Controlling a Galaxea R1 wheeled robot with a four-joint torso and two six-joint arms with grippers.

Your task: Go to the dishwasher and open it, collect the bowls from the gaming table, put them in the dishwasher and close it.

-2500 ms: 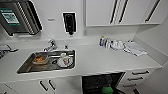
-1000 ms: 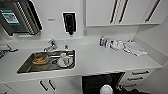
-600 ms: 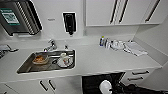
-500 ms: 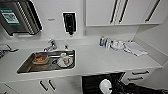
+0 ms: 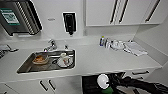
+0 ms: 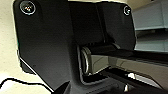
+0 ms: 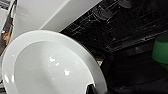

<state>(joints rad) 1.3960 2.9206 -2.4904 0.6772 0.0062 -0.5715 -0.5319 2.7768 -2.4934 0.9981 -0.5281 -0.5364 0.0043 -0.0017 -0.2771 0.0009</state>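
Our right gripper [image 7: 91, 87] holds a white bowl [image 7: 50, 67] by its rim, tipped up over the open dishwasher [image 7: 120, 30]. Its dark wire racks sit under the white counter [image 5: 100, 60]. A green bowl [image 7: 160, 48] rests just beside the racks. We cannot tell how our left gripper stands. Up on the counter, the sink [image 5: 25, 68] holds a cup [image 5: 64, 59] and a brown dish [image 5: 40, 59].

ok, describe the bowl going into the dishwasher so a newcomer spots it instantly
Find the white counter with the steel sink. Right of the sink, under the counter edge, the dishwasher gapes dark. The white bowl hangs there; unlike the green item below it, it is plain glossy white.
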